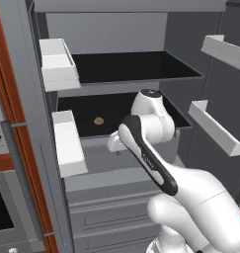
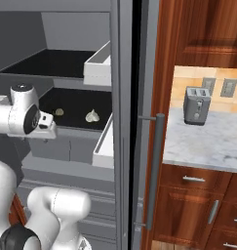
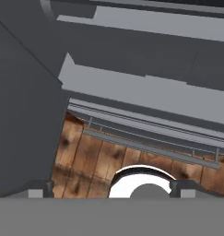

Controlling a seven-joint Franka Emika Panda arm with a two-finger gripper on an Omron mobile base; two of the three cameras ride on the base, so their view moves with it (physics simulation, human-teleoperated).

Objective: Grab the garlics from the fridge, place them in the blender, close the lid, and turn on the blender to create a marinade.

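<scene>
The fridge point(image 1: 37, 123) stands open in front of me. On its second dark shelf point(image 2: 73, 100) lie both garlics: a tan bulb point(image 2: 58, 112) towards the back and a whitish bulb point(image 2: 92, 115) nearer the door side. From the left base view one garlic point(image 1: 99, 120) shows, beyond my arm. My hand point(image 2: 44, 126) hovers in front of that shelf's edge, pointing downward. In the hand view my gripper point(image 3: 112, 191) is open, its fingertips point(image 3: 38, 190) wide apart with nothing between them, above the fridge's drawers and the wooden floor. The blender and lid are out of view.
White door bins point(image 1: 57, 62) point(image 1: 69, 146) hang on the left door, and more bins point(image 1: 215, 126) on the right door. Grey drawers point(image 1: 111, 207) sit below the shelves. A toaster point(image 2: 197, 105) stands on the marble counter point(image 2: 207, 141) to the right of the fridge.
</scene>
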